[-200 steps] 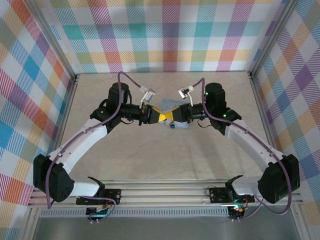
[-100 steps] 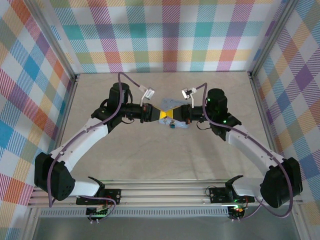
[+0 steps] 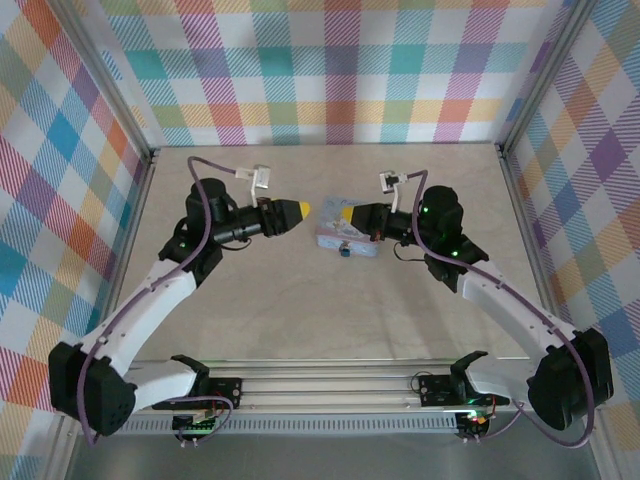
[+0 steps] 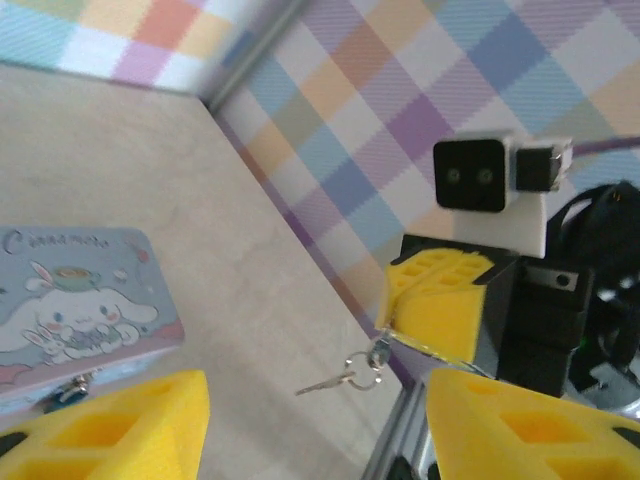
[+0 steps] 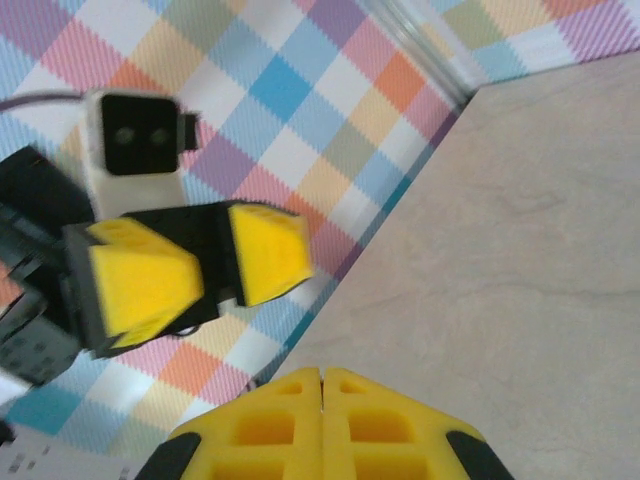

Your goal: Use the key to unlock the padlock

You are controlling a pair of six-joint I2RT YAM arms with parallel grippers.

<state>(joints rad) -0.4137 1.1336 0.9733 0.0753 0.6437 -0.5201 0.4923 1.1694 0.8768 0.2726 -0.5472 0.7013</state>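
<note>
Key: a small silver key (image 4: 325,383) dangles from a thin wire ring (image 4: 378,353) caught at the lower corner of the right claw (image 4: 432,318). It hangs in the air, apart from the lock.
Padlock: a small dark padlock (image 3: 343,250) sits at the near edge of a pale blue tin box (image 3: 350,237), about mid-worktop in the top view. It is too small there to tell how its shackle stands.
Tin: the flat box has a cartoon rabbit printed on its lid. It lies on the beige worktop (image 3: 300,310), between the 2 arms and nearer the right one.
Right claw: pinched tight on the key's ring. In the right wrist view its 2 yellow foam pads (image 5: 270,425) meet with no gap. In the top view it points left, its tips over the tin's lid.
Left claw (image 3: 293,211): spread wide and holding nothing. In the left wrist view its 2 yellow pads sit in the bottom corners, well apart. It faces the right claw across a clear gap, left of the tin and not touching it.
Walls: pastel checked panels (image 3: 330,70) with aluminium posts enclose the worktop on 3 sides.
</note>
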